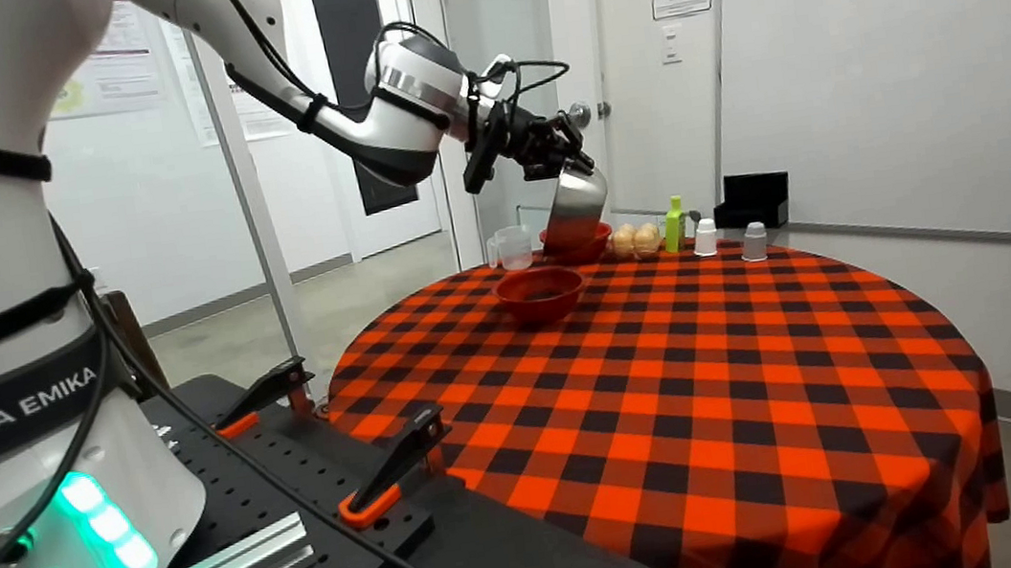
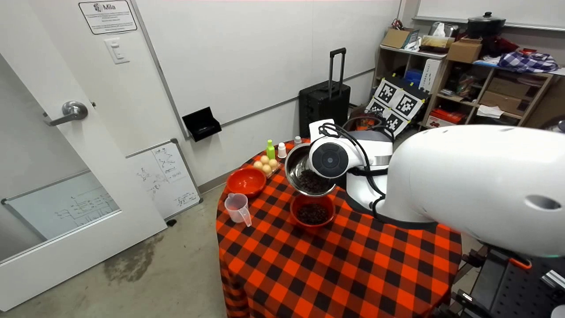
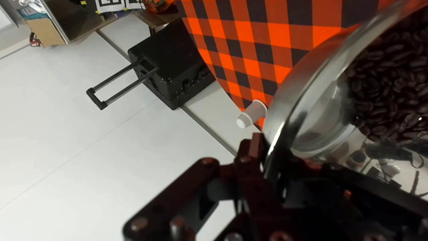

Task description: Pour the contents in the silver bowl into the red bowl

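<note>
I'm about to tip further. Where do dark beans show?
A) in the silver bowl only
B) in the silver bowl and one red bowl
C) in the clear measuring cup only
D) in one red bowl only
B: dark beans lie in one red bowl in an exterior view, and the wrist view shows more inside the silver bowl.

Plenty of room for me over the checked tablecloth (image 1: 731,391) here, in front and right of the red bowl (image 1: 543,311) in an exterior view. The tilted silver bowl (image 1: 577,203) blocks the air close by that bowl (tight squeeze), and along the table edge, a jug (image 2: 237,207), a second red bowl (image 2: 246,182), eggs (image 2: 266,164) and a green bottle (image 2: 270,151) stand in the way.
</note>
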Controlling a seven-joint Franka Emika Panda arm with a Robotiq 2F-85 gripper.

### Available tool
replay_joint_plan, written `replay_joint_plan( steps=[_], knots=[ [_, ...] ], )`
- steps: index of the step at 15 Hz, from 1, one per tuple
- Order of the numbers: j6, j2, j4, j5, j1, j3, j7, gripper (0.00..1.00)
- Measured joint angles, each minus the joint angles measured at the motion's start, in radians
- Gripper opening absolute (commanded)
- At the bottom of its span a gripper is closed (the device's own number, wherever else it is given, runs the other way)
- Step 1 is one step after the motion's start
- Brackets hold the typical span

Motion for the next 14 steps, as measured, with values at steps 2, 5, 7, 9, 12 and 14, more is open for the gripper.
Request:
replay_joint_plan(
  steps=[2, 5, 7, 9, 12, 14],
  knots=[
    [0.015, 0.035, -0.004, 0.03, 0.022, -0.008, -0.005, 0.01],
    [0.034, 0.08, -0.011, 0.079, 0.045, -0.017, -0.024, 0.01],
    [0.041, 0.106, -0.011, 0.11, 0.052, -0.023, -0.042, 0.01],
    [0.048, 0.132, -0.011, 0.14, 0.057, -0.03, -0.059, 0.01],
    [0.059, 0.168, -0.011, 0.183, 0.059, -0.039, -0.084, 0.01],
    [0.07, 0.188, -0.011, 0.209, 0.059, -0.042, -0.098, 0.01]
  ],
)
